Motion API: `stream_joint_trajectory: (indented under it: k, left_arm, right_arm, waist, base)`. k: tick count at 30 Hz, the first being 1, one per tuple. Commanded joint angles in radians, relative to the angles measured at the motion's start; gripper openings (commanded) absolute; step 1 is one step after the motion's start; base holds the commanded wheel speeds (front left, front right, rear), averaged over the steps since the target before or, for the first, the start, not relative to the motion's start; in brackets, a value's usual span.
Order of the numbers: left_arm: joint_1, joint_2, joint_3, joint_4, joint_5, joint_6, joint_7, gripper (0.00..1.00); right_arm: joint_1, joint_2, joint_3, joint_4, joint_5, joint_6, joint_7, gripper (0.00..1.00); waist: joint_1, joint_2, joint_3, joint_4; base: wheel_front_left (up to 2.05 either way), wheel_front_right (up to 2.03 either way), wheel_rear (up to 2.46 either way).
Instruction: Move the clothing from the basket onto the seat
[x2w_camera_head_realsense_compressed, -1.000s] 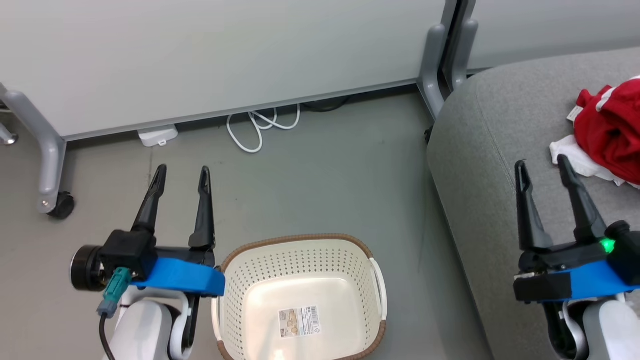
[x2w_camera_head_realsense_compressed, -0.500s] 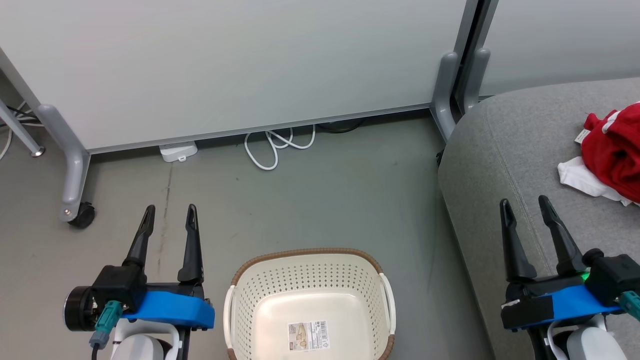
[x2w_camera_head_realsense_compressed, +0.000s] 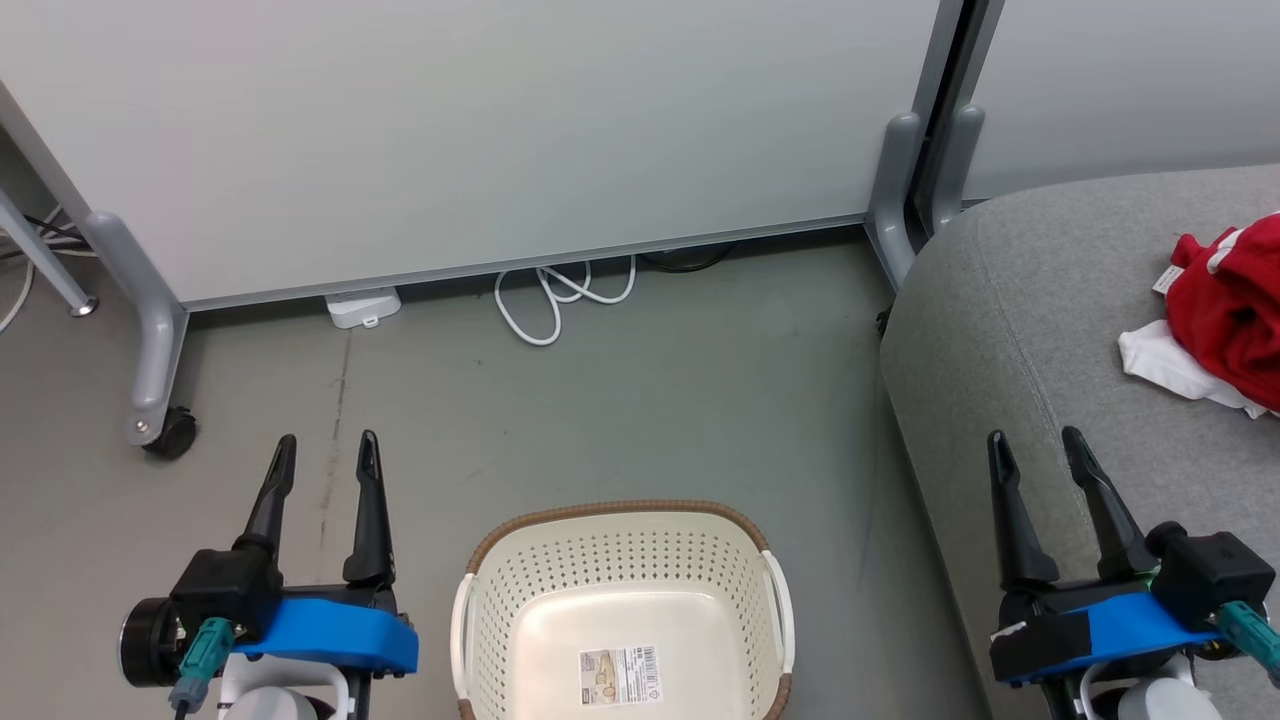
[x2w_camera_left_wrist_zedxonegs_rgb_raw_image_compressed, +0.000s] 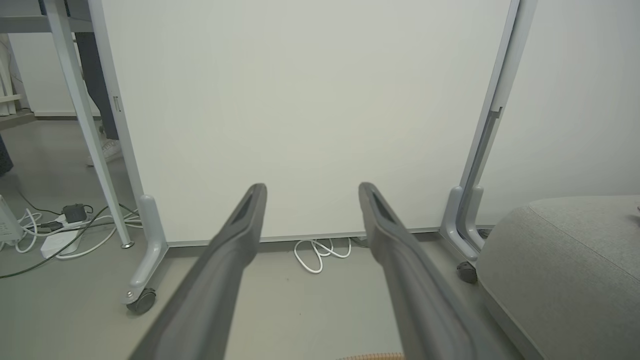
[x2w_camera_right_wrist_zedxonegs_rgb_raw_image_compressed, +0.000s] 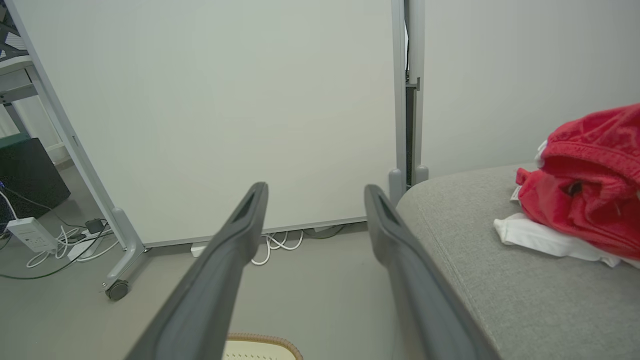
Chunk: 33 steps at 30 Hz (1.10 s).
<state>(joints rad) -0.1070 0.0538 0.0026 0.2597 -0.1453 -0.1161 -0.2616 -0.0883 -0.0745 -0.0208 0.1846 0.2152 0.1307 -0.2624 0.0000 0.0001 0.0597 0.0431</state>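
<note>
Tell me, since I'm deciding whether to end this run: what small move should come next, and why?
Probably bring the right gripper to the red clothing. The basket holds nothing but its label, the red clothing lies on the seat, and the left gripper and right gripper are both open and empty.

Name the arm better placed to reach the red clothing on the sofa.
Right. The right claw is open by the sofa cushion, the red clothing ahead of it; the left claw is over the floor, left of the laundry basket.
</note>
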Motion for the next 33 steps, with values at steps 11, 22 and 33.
stream_joint_trajectory:
  k: [11, 22, 33]
  left_arm:
    - [0.003, -0.004, 0.004, 0.022, 0.009, -0.008, -0.005, 1.0]
    - [0.015, -0.004, 0.0, 0.048, 0.004, -0.003, 0.005, 0.0]
    - [0.026, -0.005, 0.017, 0.066, -0.169, -0.004, 0.054, 0.0]
  right_arm:
    - [0.018, 0.012, 0.007, 0.018, 0.005, 0.0, -0.004, 1.0]
    - [0.016, 0.013, 0.012, 0.042, 0.007, 0.0, 0.003, 0.0]
    - [0.017, 0.015, -0.001, 0.065, 0.171, 0.0, 0.051, 0.0]
  waist:
    - [0.0, -0.0001, -0.008, 0.003]
    - [0.0, -0.0001, -0.012, 0.007]
    - [0.0, -0.0001, -0.015, 0.003]
  base:
    - [0.0, 0.0, 0.0]
    - [0.0, 0.0, 0.0]
    - [0.0, 0.0, 0.0]
